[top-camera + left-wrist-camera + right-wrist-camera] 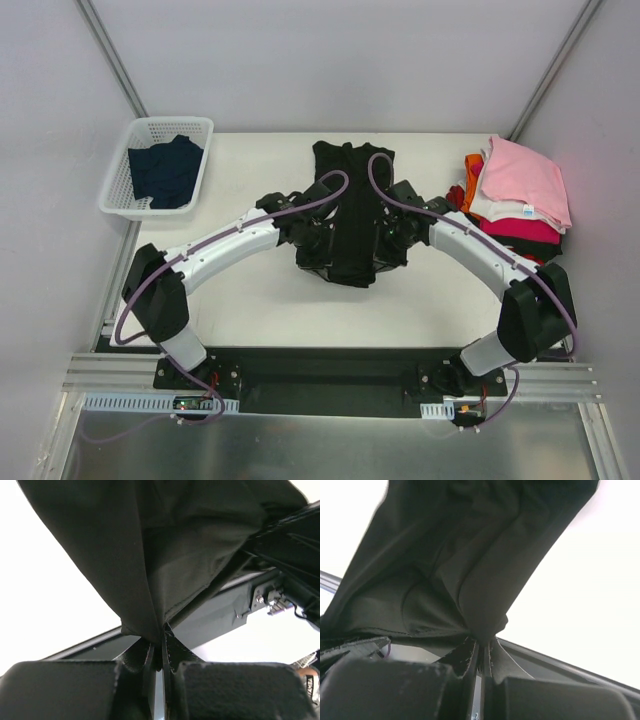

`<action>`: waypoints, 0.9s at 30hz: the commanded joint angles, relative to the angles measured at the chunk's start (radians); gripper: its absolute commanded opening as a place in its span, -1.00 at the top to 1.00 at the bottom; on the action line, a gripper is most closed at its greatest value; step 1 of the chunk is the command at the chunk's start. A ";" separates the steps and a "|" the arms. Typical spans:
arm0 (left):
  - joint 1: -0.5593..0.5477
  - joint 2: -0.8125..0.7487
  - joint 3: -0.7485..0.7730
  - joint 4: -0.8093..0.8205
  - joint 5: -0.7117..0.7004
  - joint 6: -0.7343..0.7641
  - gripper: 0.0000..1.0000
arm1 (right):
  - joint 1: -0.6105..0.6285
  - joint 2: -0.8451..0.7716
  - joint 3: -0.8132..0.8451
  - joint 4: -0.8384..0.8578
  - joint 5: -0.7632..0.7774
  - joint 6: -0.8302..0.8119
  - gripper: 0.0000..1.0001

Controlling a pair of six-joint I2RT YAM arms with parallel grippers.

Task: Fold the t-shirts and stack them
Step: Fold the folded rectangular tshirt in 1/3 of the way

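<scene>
Black cloth t-shirt (352,200): gathered into a long narrow strip at mid-table, running from the far side toward the arms, with its near end held between both wrists.
Left gripper (161,650): jaws pressed together, pinching a gathered hem of the black t-shirt; the cloth fans out from the pinch.
Right gripper (482,647): jaws pressed together on a bunched fold of the same t-shirt, beside a stitched edge.
Arms: both bend inward from the near edge, one on each side of the strip.
Folded stack: at the table's right edge, pink t-shirt (525,178) on top, white t-shirt (498,210) under it, magenta t-shirt (532,231) lower, orange t-shirt (473,168) and red t-shirt (457,194) showing at the left side.
White plastic mesh basket (118,178): far left corner, holding a crumpled dark navy t-shirt (165,172).
White table (260,300): carries the strip and the stack, well apart from the basket.
</scene>
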 commanded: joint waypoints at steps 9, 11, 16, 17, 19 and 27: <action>0.142 0.117 0.167 -0.067 -0.046 0.119 0.99 | -0.112 0.120 0.157 -0.053 -0.029 -0.125 0.98; 0.160 0.149 0.196 -0.069 -0.044 0.131 0.99 | -0.127 0.147 0.185 -0.055 -0.038 -0.133 0.98; 0.180 0.252 0.320 -0.083 -0.034 0.168 0.99 | -0.155 0.203 0.240 -0.056 -0.062 -0.148 0.98; 0.189 0.267 0.354 -0.087 -0.026 0.176 0.99 | -0.163 0.223 0.264 -0.058 -0.069 -0.151 0.98; 0.197 0.309 0.385 -0.093 -0.017 0.182 0.99 | -0.172 0.241 0.285 -0.059 -0.075 -0.159 0.98; 0.260 0.378 0.442 -0.098 0.025 0.179 1.00 | -0.224 0.339 0.412 -0.085 -0.116 -0.174 0.98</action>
